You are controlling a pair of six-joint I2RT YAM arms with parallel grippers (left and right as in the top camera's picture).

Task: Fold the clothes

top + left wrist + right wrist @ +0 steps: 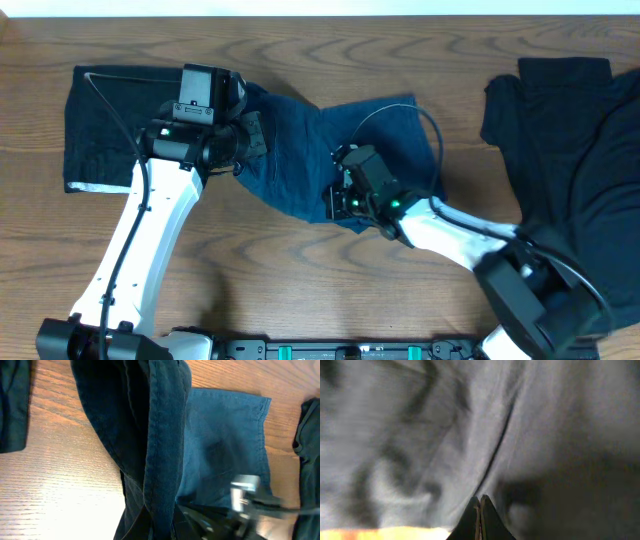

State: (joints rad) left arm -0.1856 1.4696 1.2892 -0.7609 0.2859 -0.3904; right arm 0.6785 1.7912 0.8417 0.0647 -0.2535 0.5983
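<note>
Overhead, the crumpled dark blue cloth garment (300, 140) lies mid-frame on the wooden table (300, 40). The right fingers (474, 519) are pressed together at its lower edge. The left fingers (254, 134) are buried in fabric and closed. Folding cleanly probably needs both ends kept taut.

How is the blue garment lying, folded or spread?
The blue garment is partly spread: right half flat, left end bunched at the left gripper.
</note>
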